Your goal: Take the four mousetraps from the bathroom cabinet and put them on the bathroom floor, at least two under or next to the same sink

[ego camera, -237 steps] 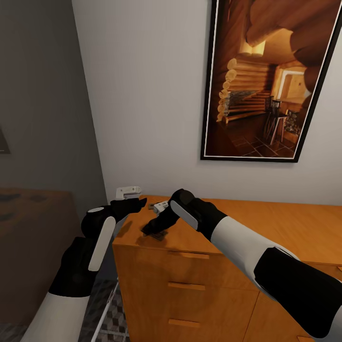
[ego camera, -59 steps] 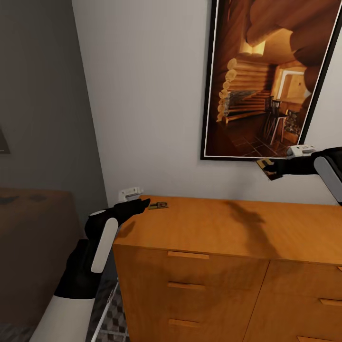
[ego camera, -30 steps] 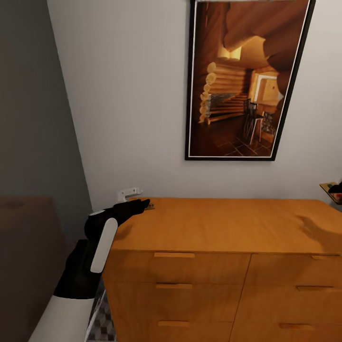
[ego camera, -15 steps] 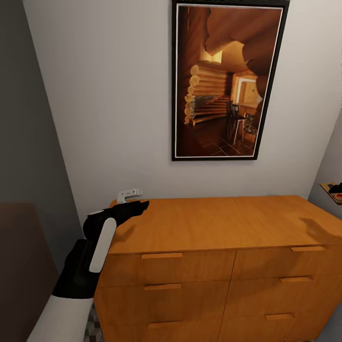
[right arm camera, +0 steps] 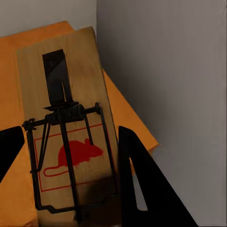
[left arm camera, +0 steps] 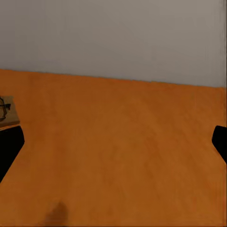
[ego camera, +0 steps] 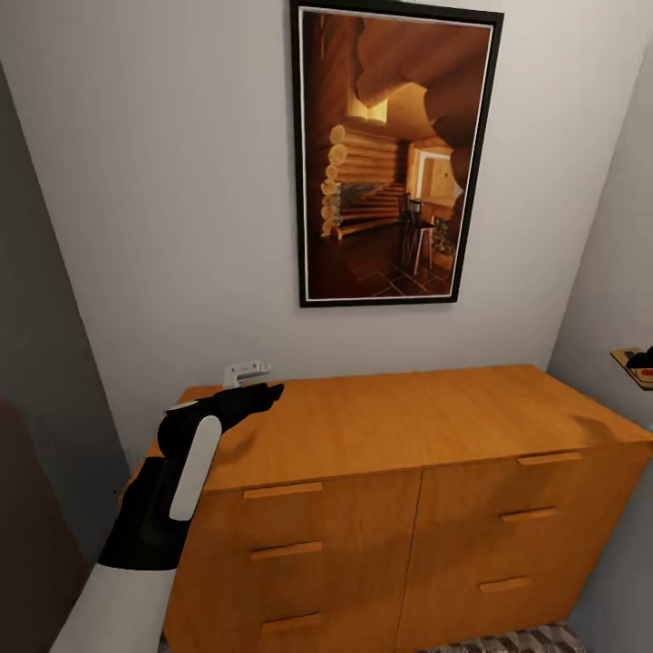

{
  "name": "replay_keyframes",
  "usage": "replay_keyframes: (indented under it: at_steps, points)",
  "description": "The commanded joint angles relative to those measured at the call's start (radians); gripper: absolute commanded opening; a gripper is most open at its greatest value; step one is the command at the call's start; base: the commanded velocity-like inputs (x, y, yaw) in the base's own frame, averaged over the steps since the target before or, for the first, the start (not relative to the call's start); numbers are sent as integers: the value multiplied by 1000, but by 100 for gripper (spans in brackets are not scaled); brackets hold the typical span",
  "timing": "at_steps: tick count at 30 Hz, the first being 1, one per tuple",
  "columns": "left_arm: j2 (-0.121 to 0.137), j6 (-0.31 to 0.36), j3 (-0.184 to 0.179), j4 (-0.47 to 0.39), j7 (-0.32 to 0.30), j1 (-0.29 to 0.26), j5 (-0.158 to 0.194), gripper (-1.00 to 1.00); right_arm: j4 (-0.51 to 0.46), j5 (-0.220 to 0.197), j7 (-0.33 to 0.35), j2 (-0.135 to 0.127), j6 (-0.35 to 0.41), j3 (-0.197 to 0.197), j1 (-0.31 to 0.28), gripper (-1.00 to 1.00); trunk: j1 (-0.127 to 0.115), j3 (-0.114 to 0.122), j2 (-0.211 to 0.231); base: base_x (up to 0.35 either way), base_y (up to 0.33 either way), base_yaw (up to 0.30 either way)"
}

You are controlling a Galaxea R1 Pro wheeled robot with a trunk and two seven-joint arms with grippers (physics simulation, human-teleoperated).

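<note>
The orange-brown cabinet [ego camera: 381, 426] stands against the wall, with its flat top and drawer fronts in the head view. My left gripper [ego camera: 261, 394] hovers open over the top's left rear corner; its dark fingers [left arm camera: 9, 149] stand wide apart. One tan mousetrap [left arm camera: 6, 111] lies on the cabinet top [left arm camera: 118, 142] just beyond one left finger. At the head view's right edge my right gripper [ego camera: 646, 359] is shut on another mousetrap [ego camera: 629, 362], held in the air past the cabinet's right end. Up close, this mousetrap [right arm camera: 71, 137] shows its wire spring and red mouse print between the fingers [right arm camera: 142, 184].
A framed picture of a log cabin [ego camera: 390, 163] hangs on the wall above the cabinet. A grey side wall [ego camera: 617, 272] closes in at the right. A strip of cube-patterned floor tile [ego camera: 508, 639] shows below the cabinet's right half.
The camera has swung to the right, so the cabinet and picture sit further left. Over several seconds my right gripper lifted a mousetrap off the top and carried it right.
</note>
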Motion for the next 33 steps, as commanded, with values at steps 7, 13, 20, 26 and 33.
replay_keyframes:
  at_steps: [7,13,20,26,33]
  points:
    - [0,3,0,0,10,-1,10,100,-1,7,7,1,2,4,-2,-100,0,-1,-1,0,0,-148]
    - [0,5,0,0,10,-1,11,100,-4,6,9,5,2,4,-2,-100,0,-1,-1,0,0,-15]
    - [0,5,0,0,10,-1,10,100,-5,5,8,9,2,5,-2,-100,0,-1,-1,0,0,-1]
    - [1,5,1,0,10,-1,10,100,-5,6,8,9,2,5,-2,-100,0,-1,-1,0,0,0]
    - [0,11,0,1,11,-1,10,100,-5,6,9,8,2,4,-2,-100,0,-1,-1,0,0,0]
